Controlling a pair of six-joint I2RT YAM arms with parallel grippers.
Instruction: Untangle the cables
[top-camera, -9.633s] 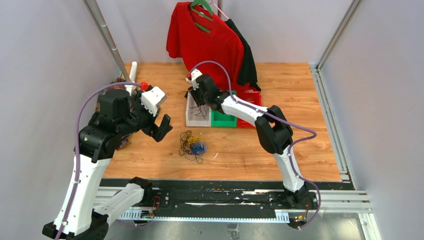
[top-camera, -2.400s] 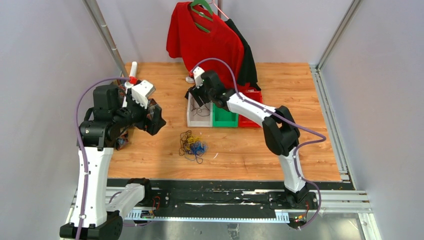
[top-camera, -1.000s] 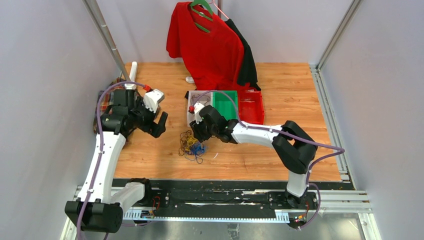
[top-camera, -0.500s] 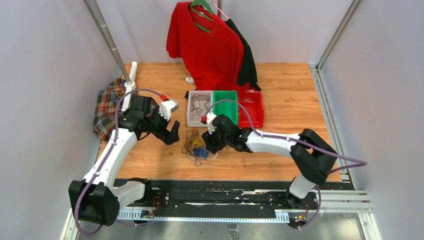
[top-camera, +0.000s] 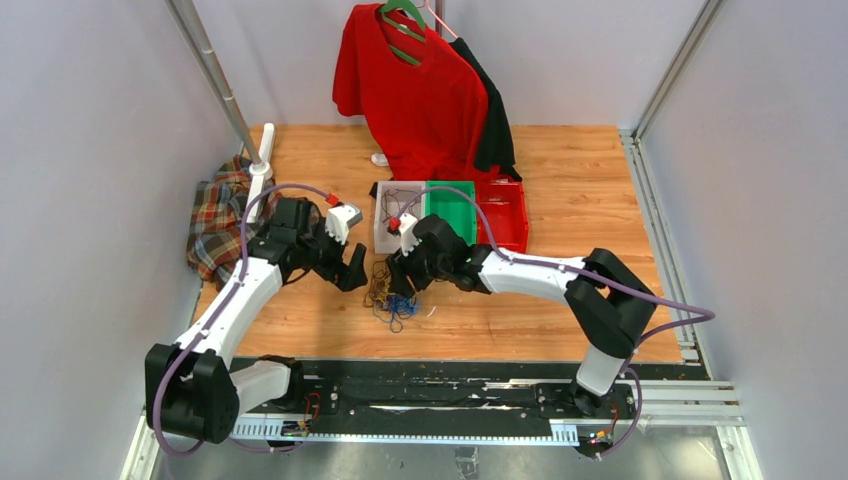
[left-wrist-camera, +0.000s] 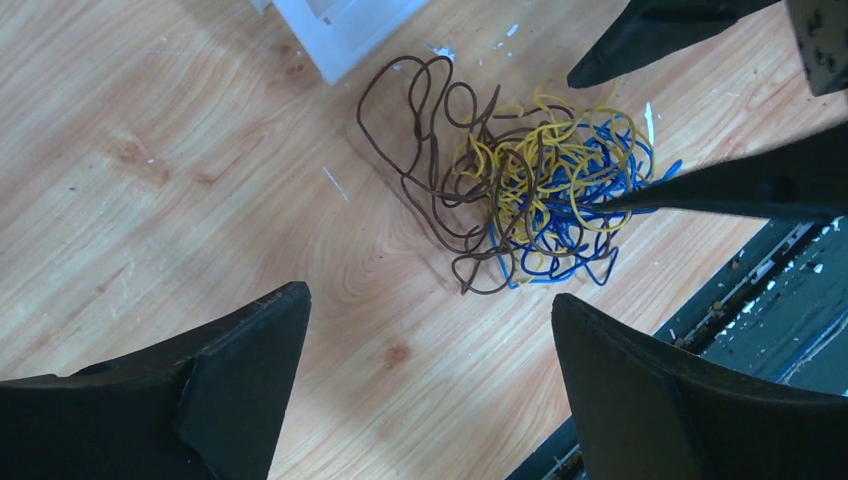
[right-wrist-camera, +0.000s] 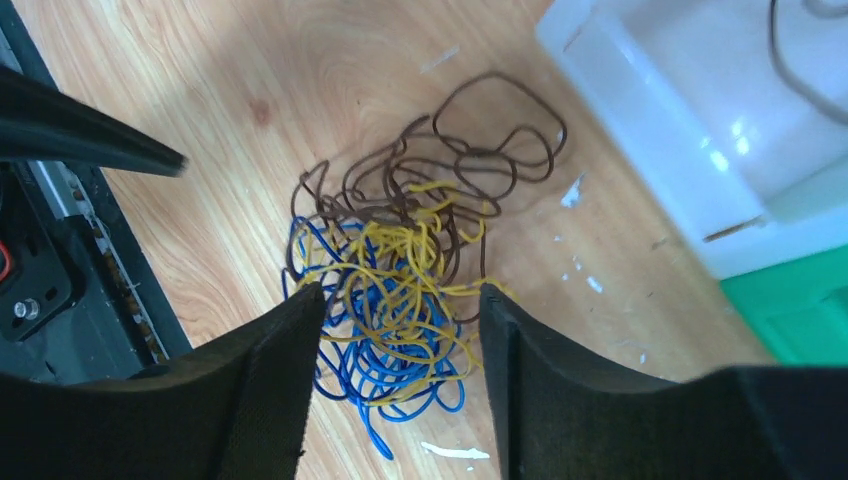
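Over the cables (left-wrist-camera: 530, 190), both arms stoop low; left gripper (left-wrist-camera: 425, 300) wide, right gripper (right-wrist-camera: 400, 295) parted

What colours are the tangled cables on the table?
The cables are dark brown, yellow and blue, clearest in the left wrist view.

Top view: the right gripper (top-camera: 403, 278) sits over the cables (top-camera: 388, 300) in front of the white bin, covering the heap's far side. The strands there are too fine to sort. The white bin (top-camera: 377, 225) loses its near end behind that wrist. The black garment (top-camera: 498, 135) is mostly tucked behind the red shirt (top-camera: 420, 90). Right wrist view: both fingers (right-wrist-camera: 250, 410) run off the bottom edge, masking the heap's flanks. The green bin (right-wrist-camera: 800, 300) is just a corner, and a dark strand (right-wrist-camera: 785, 55) exits the top edge. Which strand crosses which in the knot? Can't tell.
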